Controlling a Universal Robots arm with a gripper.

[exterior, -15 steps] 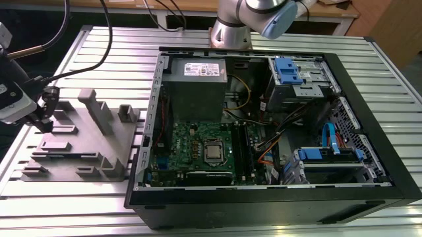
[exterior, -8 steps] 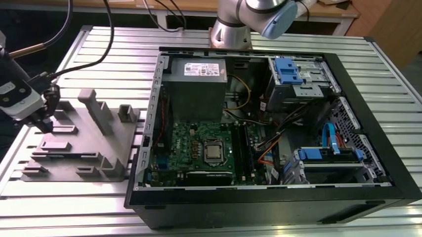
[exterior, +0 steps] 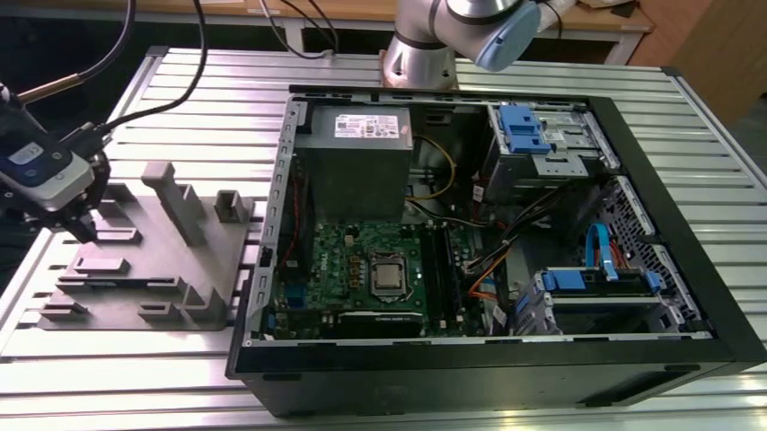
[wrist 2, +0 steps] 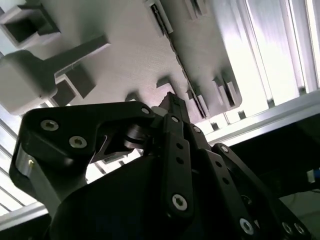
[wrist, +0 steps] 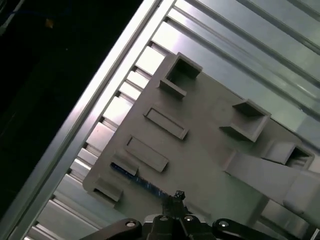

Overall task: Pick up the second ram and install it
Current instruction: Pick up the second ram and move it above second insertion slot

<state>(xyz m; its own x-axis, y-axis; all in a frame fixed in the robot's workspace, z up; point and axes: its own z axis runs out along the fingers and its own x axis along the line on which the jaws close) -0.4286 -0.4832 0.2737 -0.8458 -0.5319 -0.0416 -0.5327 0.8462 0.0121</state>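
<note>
Second ram (wrist: pixel 136 178) stands on edge in a slot of the grey fixture (wrist: pixel 210 145) on the slatted table (exterior: pixel 180 90). The gripper (wrist: pixel 177 196), fingers drawn together, hangs right at its end.

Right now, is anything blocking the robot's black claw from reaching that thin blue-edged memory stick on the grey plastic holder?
Nothing visible does. In the first wrist view the black gripper sits right at one end of the thin blue-edged memory stick, which lies on the grey plastic holder.
</note>
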